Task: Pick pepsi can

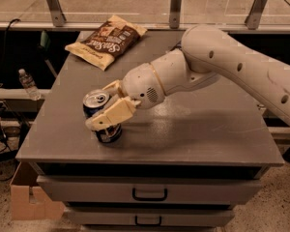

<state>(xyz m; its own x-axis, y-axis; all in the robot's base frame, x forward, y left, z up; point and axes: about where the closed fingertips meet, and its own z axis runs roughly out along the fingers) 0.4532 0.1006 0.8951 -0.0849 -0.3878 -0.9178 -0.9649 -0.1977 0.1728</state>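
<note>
Fingers (112, 116) of gripper (99, 106) look clamped on both sides of pepsi can (95, 99), standing front-left on tabletop (208, 129); grasp step, next move calls for a straight lift with firm grip.

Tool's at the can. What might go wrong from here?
1. The tool sits across the can, which looks tilted. If the hold is poor, the can may slip or tip over on lifting.
2. The can is near the front left edge of the table, so a sideways nudge might push it off.
</note>
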